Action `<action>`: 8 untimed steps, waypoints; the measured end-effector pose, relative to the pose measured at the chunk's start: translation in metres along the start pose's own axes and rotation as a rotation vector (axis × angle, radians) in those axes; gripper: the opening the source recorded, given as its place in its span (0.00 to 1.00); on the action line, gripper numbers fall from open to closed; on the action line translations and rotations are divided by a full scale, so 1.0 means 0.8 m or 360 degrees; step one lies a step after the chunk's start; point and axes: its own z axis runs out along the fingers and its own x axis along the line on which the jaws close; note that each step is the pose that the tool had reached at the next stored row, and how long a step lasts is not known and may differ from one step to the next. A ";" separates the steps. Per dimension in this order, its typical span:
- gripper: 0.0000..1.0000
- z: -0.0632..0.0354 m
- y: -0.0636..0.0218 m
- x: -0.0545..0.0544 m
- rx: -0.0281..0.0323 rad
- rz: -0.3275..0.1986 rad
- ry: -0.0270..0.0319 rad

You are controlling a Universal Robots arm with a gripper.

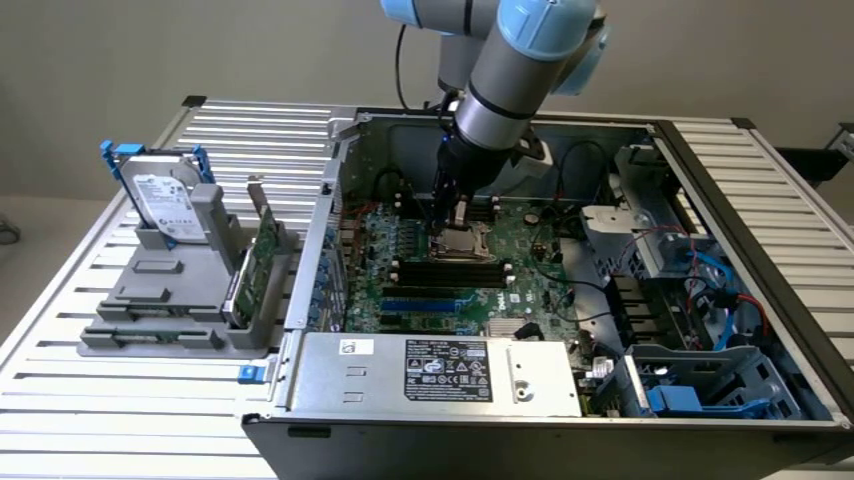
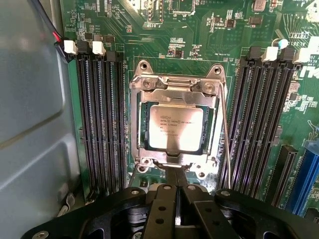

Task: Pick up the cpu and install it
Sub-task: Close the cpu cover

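Silver and dull, with dark print on its flat square top, your cpu [image 2: 175,127] sits in the motherboard socket, the metal frame [image 2: 149,92] lying over its edges, between two banks of black memory slots [image 2: 102,124]. Your gripper [image 2: 178,174] has its fingers pressed together on nothing, tips at the frame's edge
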 end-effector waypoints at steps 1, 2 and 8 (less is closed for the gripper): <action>0.11 0.000 0.000 0.000 0.00000 0.0000 0.00007; 0.11 0.001 0.000 0.000 -0.00001 0.0000 0.00021; 0.11 0.004 0.001 0.002 -0.00006 -0.0003 0.00138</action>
